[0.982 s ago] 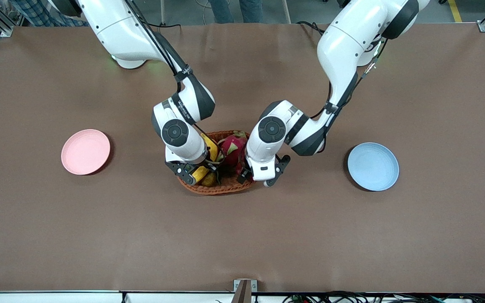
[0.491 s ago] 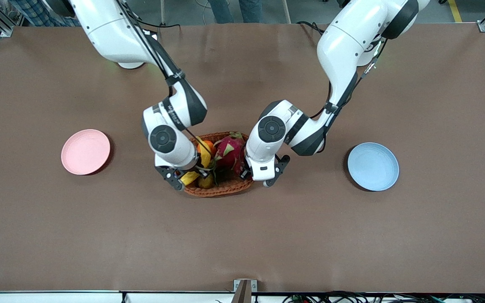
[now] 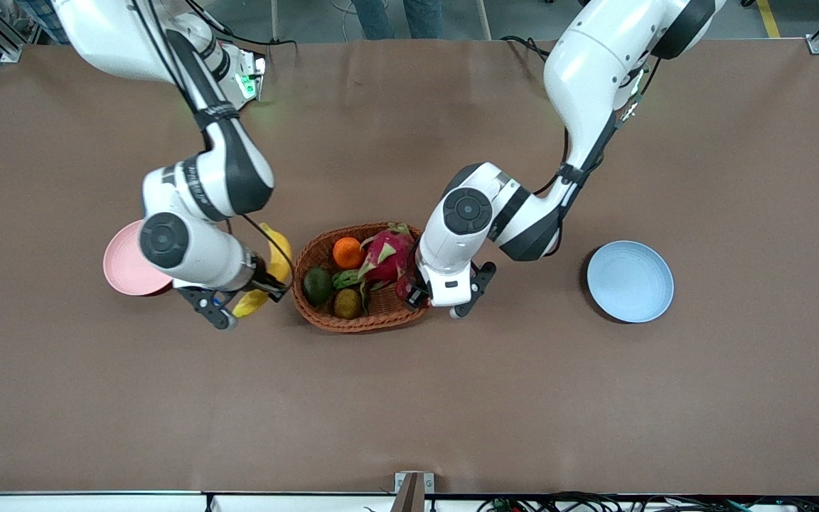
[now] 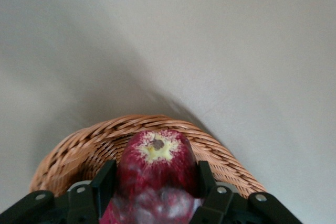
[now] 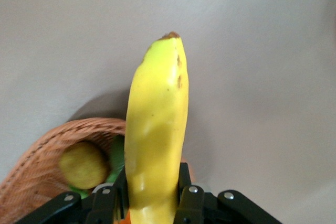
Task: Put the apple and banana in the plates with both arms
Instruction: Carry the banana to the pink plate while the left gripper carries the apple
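My right gripper (image 3: pixel 241 304) is shut on the yellow banana (image 3: pixel 279 260) and holds it in the air between the pink plate (image 3: pixel 122 269) and the wicker basket (image 3: pixel 381 319). The right wrist view shows the banana (image 5: pixel 157 114) clamped between the fingers (image 5: pixel 184 182). My left gripper (image 3: pixel 410 292) is shut on the dark red apple (image 3: pixel 403 287) at the basket's edge toward the left arm's end. The left wrist view shows the apple (image 4: pixel 157 163) between the fingers (image 4: pixel 103 182), over the basket rim (image 4: pixel 226 153). The blue plate (image 3: pixel 630 281) lies bare toward the left arm's end.
The basket holds an orange (image 3: pixel 347 252), a pink dragon fruit (image 3: pixel 386 256), a dark green avocado (image 3: pixel 317 284) and a brownish fruit (image 3: pixel 347 303). My right arm's wrist covers part of the pink plate. Brown tabletop lies open nearer the front camera.
My right arm has lifted the banana out of the basket and carried it toward the pink plate, uncovering the fruit in the basket. My left gripper has stayed at the basket with the apple.
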{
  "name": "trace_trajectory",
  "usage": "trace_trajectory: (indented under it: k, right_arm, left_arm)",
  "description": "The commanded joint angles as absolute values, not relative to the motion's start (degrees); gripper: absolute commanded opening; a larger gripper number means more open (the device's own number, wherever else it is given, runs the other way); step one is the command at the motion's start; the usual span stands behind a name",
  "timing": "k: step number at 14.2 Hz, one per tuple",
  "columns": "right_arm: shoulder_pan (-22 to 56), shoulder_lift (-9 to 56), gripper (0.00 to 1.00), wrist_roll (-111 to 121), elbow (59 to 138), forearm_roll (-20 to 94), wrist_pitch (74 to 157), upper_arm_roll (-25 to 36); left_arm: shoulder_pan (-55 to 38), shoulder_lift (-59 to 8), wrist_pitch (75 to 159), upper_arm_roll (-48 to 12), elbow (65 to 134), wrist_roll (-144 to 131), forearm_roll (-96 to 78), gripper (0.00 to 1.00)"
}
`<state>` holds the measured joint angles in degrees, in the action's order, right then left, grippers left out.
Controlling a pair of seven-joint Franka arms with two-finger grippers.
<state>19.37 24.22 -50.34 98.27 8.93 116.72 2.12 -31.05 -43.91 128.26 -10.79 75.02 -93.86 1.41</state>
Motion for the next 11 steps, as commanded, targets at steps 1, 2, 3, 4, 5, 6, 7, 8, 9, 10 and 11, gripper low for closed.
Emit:
trace_trajectory:
  k: [1, 2, 3, 4, 5, 6, 7, 8, 9, 10, 11]
  right_arm:
    - [12.25, 15.14, 0.01, -37.23, 112.99, 8.79, 122.59, 1.32]
    - [8.91, 13.46, 0.01, -30.57, 116.94, 8.79, 124.7, 1.23]
    - [6.61, 12.75, 0.01, -25.8, 119.77, 8.79, 126.72, 1.32]
    - [5.37, 12.66, 0.01, -22.71, 122.14, 8.35, 129.09, 1.41]
    - [3.71, 12.66, 0.01, -20.24, 124.78, 8.18, 132.33, 1.49]
    - [1.08, 12.74, 0.02, -16.65, 127.33, 8.17, 136.19, 1.49]
    - [-0.86, 12.74, 0.02, -13.04, 129.01, 8.17, 138.41, 1.49]
    - [-3.14, 12.74, 0.02, -9.96, 129.81, 8.17, 138.78, 1.49]
    - [-5.43, 12.48, 0.02, -7.5, 130.6, 8.17, 139.13, 1.41]
    - [-6.58, 12.22, 0.02, -6.17, 131.74, 8.17, 140.87, 1.49]
    - [-8.51, 12.22, 0.02, -2.93, 133.14, 8.17, 143.59, 1.49]
  left_arm:
    - [-27.44, -37.55, 122.63, -10.9, 77.07, -92.39, 2.64, 0.33]
    - [-25.68, -35.27, 121.22, -10.99, 78.82, -89.15, 2.64, 0.33]
    - [-23.75, -32.72, 120.16, -11.16, 81.45, -84.86, 2.55, 0.33]
    - [-21.47, -30.0, 119.97, -11.34, 84.87, -80.12, 2.55, 0.33]
    - [-19.18, -27.1, 119.97, -11.42, 88.9, -75.37, 2.46, 0.33]
    - [-16.9, -25.07, 119.97, -11.43, 91.73, -71.67, 2.29, 0.33]
    - [-14.44, -23.4, 119.97, -11.51, 94.11, -67.37, 2.11, 0.33]
    - [-12.06, -22.16, 119.97, -11.51, 95.78, -63.84, 2.02, 0.33]
    - [-9.87, -21.54, 119.97, -11.51, 97.11, -60.42, 1.93, 0.33]
    - [-7.84, -21.01, 120.06, -11.51, 98.6, -57.34, 1.93, 0.33]
    - [-6.08, -20.92, 120.06, -11.51, 99.92, -54.96, 1.93, 0.33]
